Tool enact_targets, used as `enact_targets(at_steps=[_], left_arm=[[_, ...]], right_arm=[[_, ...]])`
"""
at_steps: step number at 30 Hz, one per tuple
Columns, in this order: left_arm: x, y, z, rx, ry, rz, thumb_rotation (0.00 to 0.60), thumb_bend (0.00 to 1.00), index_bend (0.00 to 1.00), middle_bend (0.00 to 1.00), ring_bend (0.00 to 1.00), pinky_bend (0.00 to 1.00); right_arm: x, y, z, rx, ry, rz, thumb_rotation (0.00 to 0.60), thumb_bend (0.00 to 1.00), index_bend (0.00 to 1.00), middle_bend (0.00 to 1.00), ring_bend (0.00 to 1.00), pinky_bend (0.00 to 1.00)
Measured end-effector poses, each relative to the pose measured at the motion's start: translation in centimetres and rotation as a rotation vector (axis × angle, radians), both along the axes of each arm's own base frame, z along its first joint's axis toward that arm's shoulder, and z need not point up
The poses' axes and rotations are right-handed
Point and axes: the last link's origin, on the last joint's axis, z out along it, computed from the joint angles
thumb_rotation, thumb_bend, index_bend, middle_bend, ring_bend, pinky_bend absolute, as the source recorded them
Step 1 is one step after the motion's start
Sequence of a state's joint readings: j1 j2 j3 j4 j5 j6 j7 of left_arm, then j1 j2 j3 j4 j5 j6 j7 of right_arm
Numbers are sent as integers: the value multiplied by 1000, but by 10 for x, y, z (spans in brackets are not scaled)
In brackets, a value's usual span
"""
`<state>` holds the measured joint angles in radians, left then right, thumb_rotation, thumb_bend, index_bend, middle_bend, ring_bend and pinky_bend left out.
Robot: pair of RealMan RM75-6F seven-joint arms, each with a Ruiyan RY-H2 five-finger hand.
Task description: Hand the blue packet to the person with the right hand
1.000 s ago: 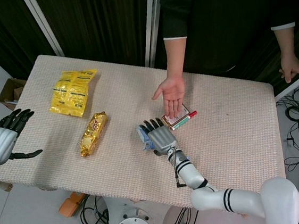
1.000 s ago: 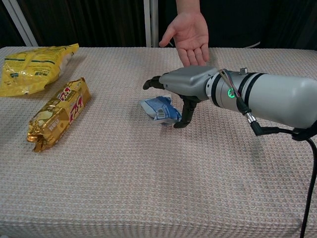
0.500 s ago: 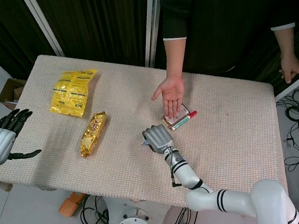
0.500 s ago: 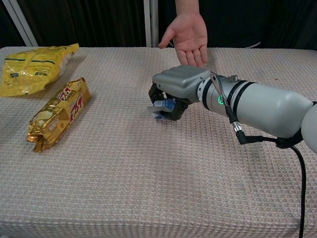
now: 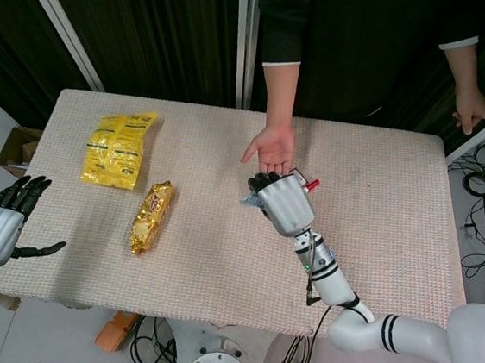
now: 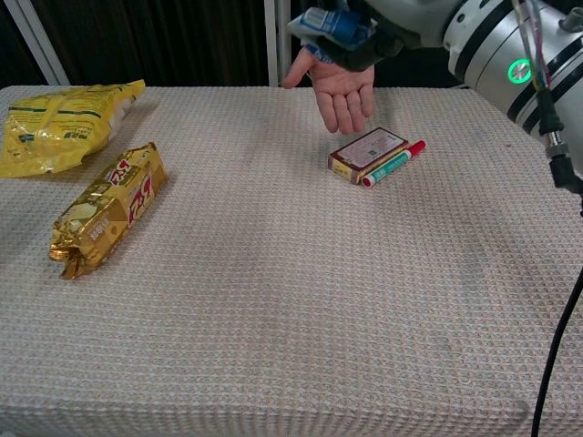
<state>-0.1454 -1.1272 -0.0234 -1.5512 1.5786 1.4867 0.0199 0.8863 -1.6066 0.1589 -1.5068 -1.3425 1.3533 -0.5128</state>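
Blue packet (image 6: 330,22) half-hidden inside right hand (image 5: 285,203).

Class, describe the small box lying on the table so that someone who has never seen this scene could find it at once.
Start at the person's open palm over the table's far side. Just below it lies a small reddish-brown box, flat on the cloth. Unlike the shiny yellow and gold snack packets at the left, it is rigid, with a red-capped marker alongside.

Right hand (image 6: 383,23) holds the blue packet (image 6: 330,22) raised above the person's open palm (image 6: 342,86); small box (image 6: 367,153) and marker (image 6: 393,163) lie just before that palm.
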Motion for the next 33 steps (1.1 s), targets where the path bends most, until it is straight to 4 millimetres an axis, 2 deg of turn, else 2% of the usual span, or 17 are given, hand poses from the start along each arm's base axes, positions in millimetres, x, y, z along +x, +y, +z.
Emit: enact_targets(at_steps=[3, 10, 12, 13, 14, 16, 17, 18, 19, 20, 22, 28, 33], left_arm=[[4, 2, -3, -8, 5, -14, 308, 0, 36, 64, 65, 208], [11, 6, -9, -29, 5, -30, 308, 0, 37, 64, 66, 208], [11, 6, -9, -31, 3, -25, 309, 0, 36, 64, 66, 208], [10, 5, -9, -31, 4, -23, 308, 0, 36, 64, 66, 208], [10, 5, -8, -30, 6, -22, 310, 0, 37, 64, 66, 208], [8, 4, -6, -25, 8, -16, 308, 0, 37, 64, 66, 208], [7, 4, -5, -23, 9, -13, 306, 0, 37, 64, 66, 208], [6, 3, -4, -19, 10, -9, 307, 0, 37, 64, 66, 208], [5, 3, -3, -17, 9, -5, 308, 0, 36, 64, 66, 208], [4, 3, -3, -16, 8, -1, 308, 0, 36, 64, 66, 208], [2, 3, -3, -16, 7, 7, 310, 0, 36, 64, 66, 208], [3, 3, -2, -7, 12, 0, 308, 0, 37, 64, 66, 208], [5, 1, -1, 3, 14, 3, 306, 0, 37, 64, 66, 208]], right_arm=[[-9, -14, 5, -38, 5, -46, 600, 475, 830, 711, 653, 912], [-30, -55, -12, -9, 69, -193, 600, 466, 809, 697, 646, 901], [-31, -61, -18, 10, 63, -224, 600, 439, 738, 656, 615, 871], [-31, -63, -21, 27, 59, -235, 600, 411, 666, 614, 576, 835], [-31, -64, -23, 37, 57, -239, 600, 372, 569, 554, 513, 775], [-31, -66, -25, 55, 56, -246, 600, 268, 346, 387, 330, 594], [-32, -67, -26, 71, 57, -250, 600, 193, 188, 248, 186, 419], [-33, -67, -27, 80, 60, -252, 600, 119, 70, 119, 75, 238], [-35, -68, -27, 100, 66, -257, 600, 81, 21, 57, 25, 134], [-36, -68, -27, 114, 72, -260, 600, 30, 0, 5, 0, 34], [-38, -70, -24, 127, 89, -258, 600, 4, 0, 0, 0, 0], [-40, -62, -11, 138, 50, -236, 600, 0, 0, 0, 0, 0], [-49, -34, 16, 111, -1, -194, 600, 0, 0, 0, 0, 0]])
